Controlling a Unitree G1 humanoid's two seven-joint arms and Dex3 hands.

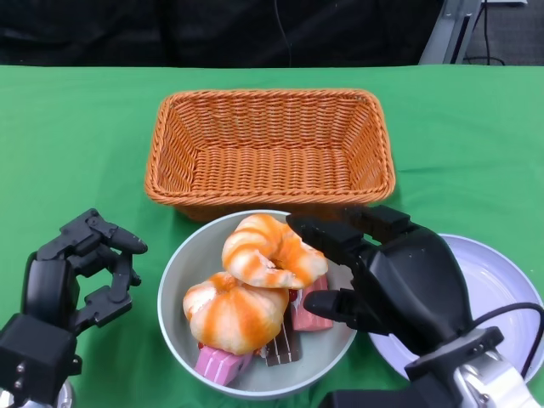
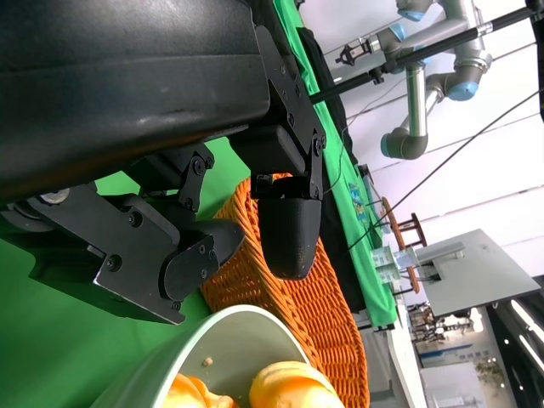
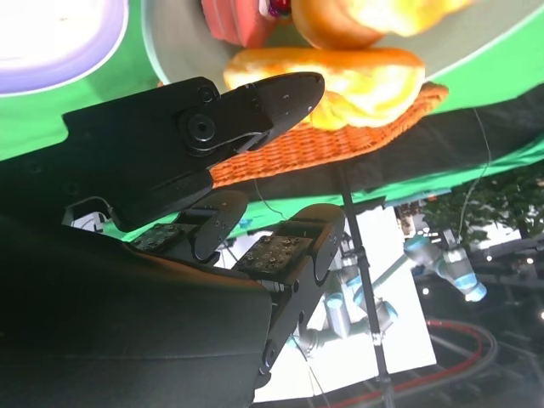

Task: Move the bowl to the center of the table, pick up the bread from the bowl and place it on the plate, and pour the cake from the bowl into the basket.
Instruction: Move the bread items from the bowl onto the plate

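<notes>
Your right hand (image 1: 357,263) spreads empty fingers over the bowl (image 1: 183,263) by the bread (image 1: 268,251); basket (image 1: 270,149) just behind, plate (image 1: 501,289) beside; left hand (image 1: 81,272) shut, empty.

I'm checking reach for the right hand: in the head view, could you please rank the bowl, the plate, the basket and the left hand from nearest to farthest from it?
Measured from the right hand:
1. Bowl: the fingers are over its right side.
2. Plate: beside the hand, partly beneath it; too close to the bowl to rank firmly.
3. Basket: behind the bowl.
4. Left hand: beyond the bowl's left side.
</notes>
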